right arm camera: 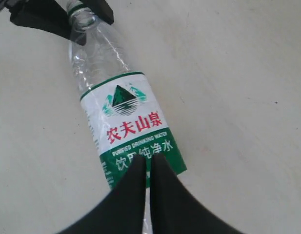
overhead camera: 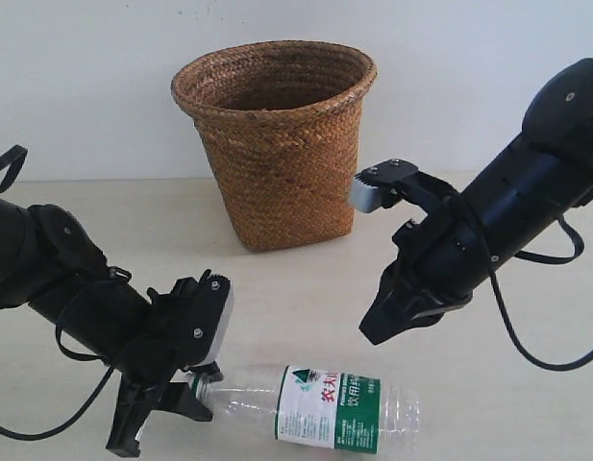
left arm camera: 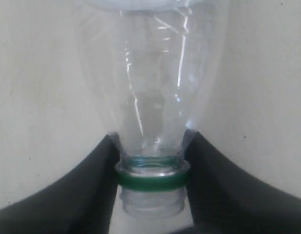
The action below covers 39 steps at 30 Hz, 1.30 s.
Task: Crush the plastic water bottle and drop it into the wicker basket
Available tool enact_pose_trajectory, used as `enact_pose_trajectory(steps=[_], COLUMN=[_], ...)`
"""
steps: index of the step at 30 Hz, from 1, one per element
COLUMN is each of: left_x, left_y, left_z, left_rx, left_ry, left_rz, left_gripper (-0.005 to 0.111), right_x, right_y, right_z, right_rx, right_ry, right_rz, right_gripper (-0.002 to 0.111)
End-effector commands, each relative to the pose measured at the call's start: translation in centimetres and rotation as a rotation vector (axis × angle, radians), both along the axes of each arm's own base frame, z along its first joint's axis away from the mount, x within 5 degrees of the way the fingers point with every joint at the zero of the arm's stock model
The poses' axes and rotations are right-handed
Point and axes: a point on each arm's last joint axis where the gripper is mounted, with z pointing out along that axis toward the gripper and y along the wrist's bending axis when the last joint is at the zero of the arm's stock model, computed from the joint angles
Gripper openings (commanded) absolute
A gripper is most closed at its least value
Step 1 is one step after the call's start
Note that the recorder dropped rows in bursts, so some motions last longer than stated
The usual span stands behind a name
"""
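The plastic water bottle (overhead camera: pixel 325 408) lies on its side at the front of the table, uncrushed and without a cap, its mouth pointing left. My left gripper (overhead camera: pixel 195 389) is shut on the bottle's neck (left arm camera: pixel 151 146), with one black finger (left arm camera: pixel 99 180) on each side at the green ring. My right gripper (overhead camera: pixel 378 331) hangs above the bottle's label end, clear of it. In the right wrist view its fingers (right arm camera: pixel 148 160) are shut with nothing between them, over the green and white label (right arm camera: pixel 126 117). The wicker basket (overhead camera: pixel 286 173) stands upright at the back centre.
The pale tabletop (overhead camera: pixel 306 288) runs between the basket and the bottle. A white wall (overhead camera: pixel 85 77) rises behind the basket. The black arms and their cables reach in from the left (overhead camera: pixel 46 269) and right (overhead camera: pixel 536 182).
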Motion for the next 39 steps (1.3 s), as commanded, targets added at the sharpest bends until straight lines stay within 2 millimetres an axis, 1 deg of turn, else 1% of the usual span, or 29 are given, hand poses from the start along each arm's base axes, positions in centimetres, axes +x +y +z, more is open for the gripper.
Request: enact_pose_trajectory(steps=[1, 2, 3, 4, 7, 8, 10, 12, 15, 17, 22, 26, 29, 34, 37, 39], left_x=[0.3, 0.3, 0.3, 0.3, 0.3, 0.3, 0.3, 0.4, 0.4, 0.4, 0.5, 0.5, 0.5, 0.5, 0.5, 0.5], left_y=[-0.1, -0.1, -0.1, -0.1, -0.1, -0.1, -0.1, -0.1, -0.1, -0.1, -0.1, -0.1, -0.1, -0.1, -0.1, -0.1], left_z=[0.1, 0.1, 0.1, 0.1, 0.1, 0.1, 0.1, 0.1, 0.1, 0.1, 0.1, 0.1, 0.1, 0.1, 0.1, 0.1], left_rx=[-0.012, -0.016, -0.016, -0.016, -0.016, -0.016, -0.018, -0.018, -0.016, -0.016, -0.016, -0.016, -0.016, -0.016, -0.016, -0.016], left_ry=[0.035, 0.051, 0.052, 0.052, 0.052, 0.053, 0.063, 0.060, 0.051, 0.051, 0.050, 0.050, 0.050, 0.050, 0.050, 0.050], left_rz=[0.140, 0.181, 0.184, 0.184, 0.184, 0.188, 0.208, 0.209, 0.214, 0.214, 0.214, 0.214, 0.214, 0.214, 0.214, 0.214], left_gripper=[0.004, 0.004, 0.004, 0.004, 0.004, 0.004, 0.004, 0.004, 0.004, 0.004, 0.004, 0.004, 0.004, 0.004, 0.004, 0.004], right_x=[0.2, 0.1, 0.1, 0.0, 0.4, 0.8, 1.2, 1.5, 1.9, 2.1, 2.3, 3.0, 3.3, 3.4, 3.8, 4.3], right_y=[1.2, 2.1, 2.6, 3.7, 5.3, 5.9, 6.3, 6.5, 6.7, 6.8, 6.9, 6.8, 6.8, 6.8, 6.8, 6.9], right_z=[-0.6, -0.9, -1.1, -1.3, -1.7, -2.2, -2.7, -3.1, -3.1, -3.5, -4.8, -5.7, -6.7, -9.5, -10.6, -10.8], right_rx=[0.084, 0.098, 0.096, 0.094, 0.089, 0.079, 0.070, 0.060, 0.061, 0.061, 0.041, 0.020, 0.004, -0.041, -0.075, -0.100], right_ry=[0.050, 0.054, 0.048, 0.054, 0.128, 0.168, 0.225, 0.261, 0.269, 0.281, 0.320, 0.295, 0.292, 0.341, 0.357, 0.357], right_rz=[-0.009, -0.010, -0.002, 0.016, -0.047, -0.079, -0.083, -0.109, -0.120, -0.139, -0.168, -0.219, -0.237, -0.247, -0.255, -0.268], right_gripper=[0.000, 0.000, 0.000, 0.000, 0.000, 0.000, 0.000, 0.000, 0.000, 0.000, 0.000, 0.000, 0.000, 0.000, 0.000, 0.000])
